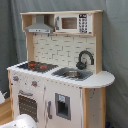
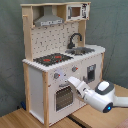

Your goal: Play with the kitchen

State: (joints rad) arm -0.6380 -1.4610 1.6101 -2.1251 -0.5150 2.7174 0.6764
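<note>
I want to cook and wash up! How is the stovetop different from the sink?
The stovetop is flat and black with red rings; the sink is a sunken grey basin. The sink has a curved black faucet behind it, while the stovetop sits under the grey hood. Both sit in the kitchen's counter.
</note>
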